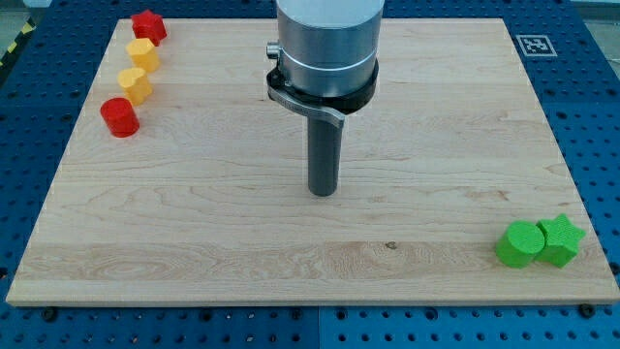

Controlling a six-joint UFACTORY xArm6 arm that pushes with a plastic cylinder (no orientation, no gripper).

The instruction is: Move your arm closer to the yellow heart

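Two yellow blocks lie at the board's upper left. The upper yellow block (pixel 142 53) looks angular like a pentagon. The lower yellow block (pixel 136 85) looks like the heart, though its shape is hard to make out. My tip (pixel 323 192) rests on the board near its middle, well to the right of and below both yellow blocks, touching no block. The arm's grey body hangs above it at the view's top.
A red star-like block (pixel 149 25) lies above the yellow blocks and a red cylinder (pixel 120 117) below them, all in one slanted row. A green cylinder (pixel 520 243) and a green star (pixel 561 239) touch at the lower right. The wooden board (pixel 194 242) lies on a blue perforated table.
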